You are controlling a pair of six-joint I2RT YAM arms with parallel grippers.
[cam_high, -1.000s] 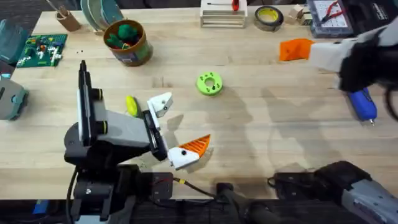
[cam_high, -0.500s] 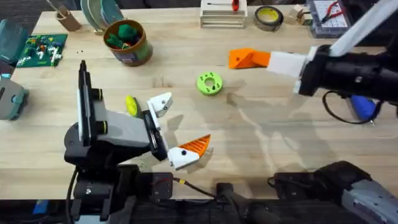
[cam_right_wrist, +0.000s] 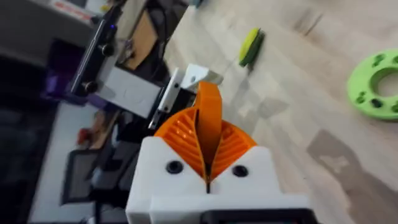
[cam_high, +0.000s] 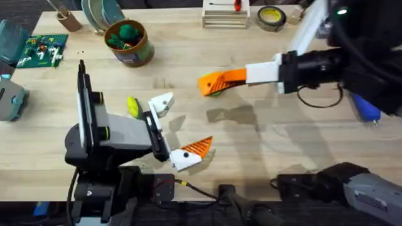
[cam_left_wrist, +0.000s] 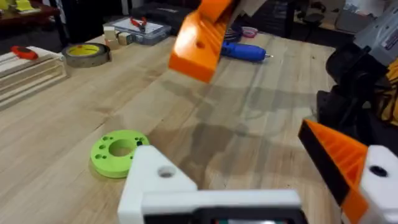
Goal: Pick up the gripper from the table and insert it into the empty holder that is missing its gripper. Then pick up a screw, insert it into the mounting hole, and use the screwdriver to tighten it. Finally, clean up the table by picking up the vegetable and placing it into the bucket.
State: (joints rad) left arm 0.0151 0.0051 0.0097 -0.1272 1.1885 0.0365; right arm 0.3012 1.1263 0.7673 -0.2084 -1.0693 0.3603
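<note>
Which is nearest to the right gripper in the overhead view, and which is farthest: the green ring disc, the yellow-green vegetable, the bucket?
From the right gripper, which holds the orange gripper:
1. Green ring disc: directly beneath its tip, mostly covered.
2. Vegetable: to the left, beside the left arm's white holder.
3. Bucket: far left corner, near the table's back edge.

Bare table [cam_high: 264, 150] lies open between the two arms. The right claw [cam_high: 210, 82], closed on the gripper [cam_high: 220, 80], hangs over the green ring disc [cam_left_wrist: 118, 152]. The vegetable [cam_high: 132, 106] lies just beside the holder [cam_high: 162, 103], leaving the approach from the right clear.
</note>
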